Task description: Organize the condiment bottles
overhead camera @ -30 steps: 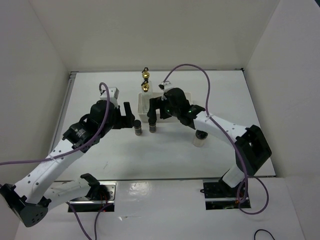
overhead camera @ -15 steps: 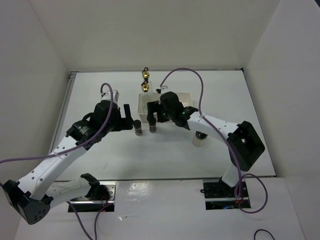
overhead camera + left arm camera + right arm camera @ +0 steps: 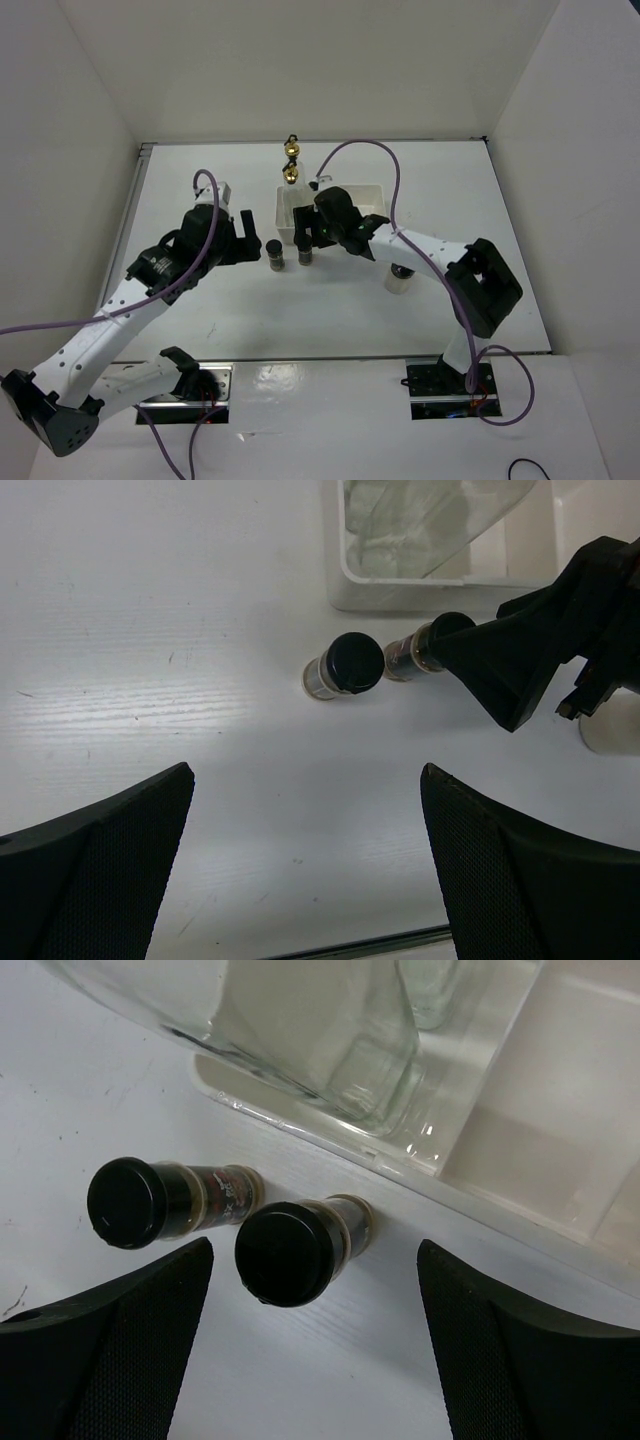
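Two small dark black-capped jars stand side by side in front of the white tray (image 3: 370, 190): the left jar (image 3: 274, 254) (image 3: 165, 1200) (image 3: 343, 666) and the right jar (image 3: 305, 253) (image 3: 300, 1245) (image 3: 412, 652). My right gripper (image 3: 306, 228) (image 3: 315, 1243) is open and straddles the right jar without touching it. My left gripper (image 3: 250, 232) (image 3: 308, 770) hangs open over bare table, left of the left jar. Two tall clear bottles with gold tops (image 3: 291, 172) (image 3: 330, 1030) stand in the tray's left end. A squat pale jar (image 3: 400, 279) sits to the right, under my right arm.
The tray's front wall (image 3: 400, 1165) runs just behind the two dark jars. My right gripper's finger (image 3: 510, 660) crosses the left wrist view beside the right jar. White walls enclose the table on three sides.
My right gripper has lowered around the right dark jar, its jaws narrowing slightly. My left gripper has edged slightly away from the left jar.
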`<state>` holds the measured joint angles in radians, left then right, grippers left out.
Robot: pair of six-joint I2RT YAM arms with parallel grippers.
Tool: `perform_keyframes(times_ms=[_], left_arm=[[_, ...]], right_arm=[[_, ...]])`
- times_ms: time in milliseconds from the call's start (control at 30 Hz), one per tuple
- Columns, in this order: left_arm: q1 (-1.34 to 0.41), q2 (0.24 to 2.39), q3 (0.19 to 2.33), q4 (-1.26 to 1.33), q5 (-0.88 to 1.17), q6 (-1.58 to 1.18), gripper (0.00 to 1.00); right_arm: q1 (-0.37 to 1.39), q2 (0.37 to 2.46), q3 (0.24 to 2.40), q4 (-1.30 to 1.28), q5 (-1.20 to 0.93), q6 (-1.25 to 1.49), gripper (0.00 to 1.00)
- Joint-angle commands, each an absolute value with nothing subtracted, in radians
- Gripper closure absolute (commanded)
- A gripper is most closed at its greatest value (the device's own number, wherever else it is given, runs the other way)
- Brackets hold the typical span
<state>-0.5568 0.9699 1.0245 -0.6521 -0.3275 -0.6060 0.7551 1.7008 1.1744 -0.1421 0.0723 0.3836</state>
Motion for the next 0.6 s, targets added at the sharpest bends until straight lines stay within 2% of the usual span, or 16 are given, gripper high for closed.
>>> perform_keyframes(times_ms=[0, 333, 567], left_arm=[[-0.551, 0.945, 1.019, -0.634, -0.327, -0.611, 0.0], [-0.541, 0.914, 0.991, -0.643, -0.327, -0.611, 0.0], [-0.541, 0.905, 0.982, -0.643, -0.327, -0.611, 0.0]], right_arm=[[0.764, 1.726, 1.221, -0.112, 0.094, 0.4, 0.13], [0.773, 1.744, 1.221, -0.103, 0.094, 0.41, 0.16], [0.773, 1.775, 1.23, -0.103, 0.075, 0.419, 0.26]])
